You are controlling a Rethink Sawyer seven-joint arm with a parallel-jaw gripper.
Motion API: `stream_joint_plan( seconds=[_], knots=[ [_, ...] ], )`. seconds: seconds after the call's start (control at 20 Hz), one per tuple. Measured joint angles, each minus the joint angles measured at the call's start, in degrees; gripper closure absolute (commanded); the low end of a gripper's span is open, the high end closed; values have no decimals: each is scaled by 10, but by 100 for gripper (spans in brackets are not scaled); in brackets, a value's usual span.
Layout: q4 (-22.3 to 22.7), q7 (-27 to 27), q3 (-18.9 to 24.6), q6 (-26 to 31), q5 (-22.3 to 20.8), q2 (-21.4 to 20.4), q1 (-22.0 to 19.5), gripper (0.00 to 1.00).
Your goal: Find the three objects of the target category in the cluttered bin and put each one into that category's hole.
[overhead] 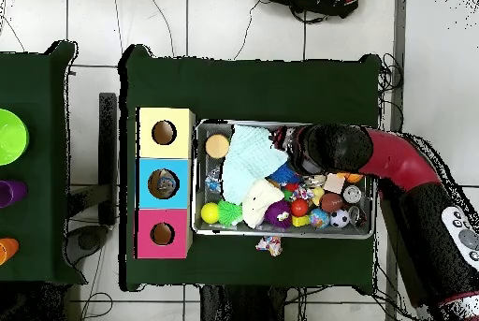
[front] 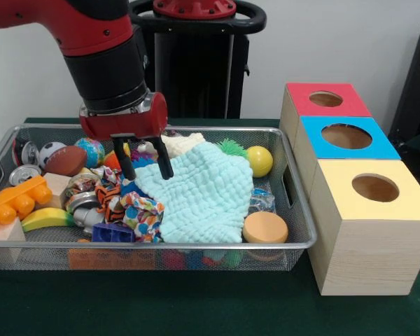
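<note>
Gripper: the gripper (front: 144, 166) is hanging over the left-middle of the bin, its two black fingers (front: 127, 166) spread apart with nothing between them, tips just at the left edge of the cloth.
Arm: the red and black arm (front: 98, 49) is reaching down from the upper left in the front view; in the overhead view it (overhead: 393, 160) is stretching in from the right over the bin.
Bin: the wire mesh bin (front: 302, 241) is sitting on the dark green table (front: 196, 308), just beside the row of boxes, and is holding a crowd of toys.
Cloth: a pale mint waffle cloth (front: 203, 192) is lying across the middle of the bin, covering whatever is beneath it.
Bottle: one clear crinkled plastic bottle (front: 261, 200) is showing partly at the cloth's right edge, near the bin's right wall, between the yellow ball (front: 260, 161) and the orange round disc (front: 264, 227); other bottles I cannot make out.
Hole: the round hole (front: 346, 136) is opening in the blue-topped box (front: 378, 148), the middle of three, between the red-topped box (front: 297, 101) and the yellow-topped box (front: 406, 203).
Left clutter: a brown toy football (front: 65, 160), a metal can (front: 23, 174), an orange building brick (front: 14, 203), a banana (front: 45, 218) and patterned wrappers (front: 141, 213) are lying left of the cloth.
Spill: a small patterned item (overhead: 269, 243) is lying on the table just outside the bin in the overhead view.
</note>
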Motion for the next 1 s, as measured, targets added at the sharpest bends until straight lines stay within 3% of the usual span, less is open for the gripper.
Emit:
stream_joint_plan(
  seconds=[0.45,0.75,0.85,1.0],
  knots=[
    [27,0,-2,-4,1,-65,26,0],
    [39,8,-46,-48,1,-103,119,0],
    [39,22,-73,-97,2,-103,176,0],
    [39,42,-97,-153,5,-96,226,0]
  ],
)
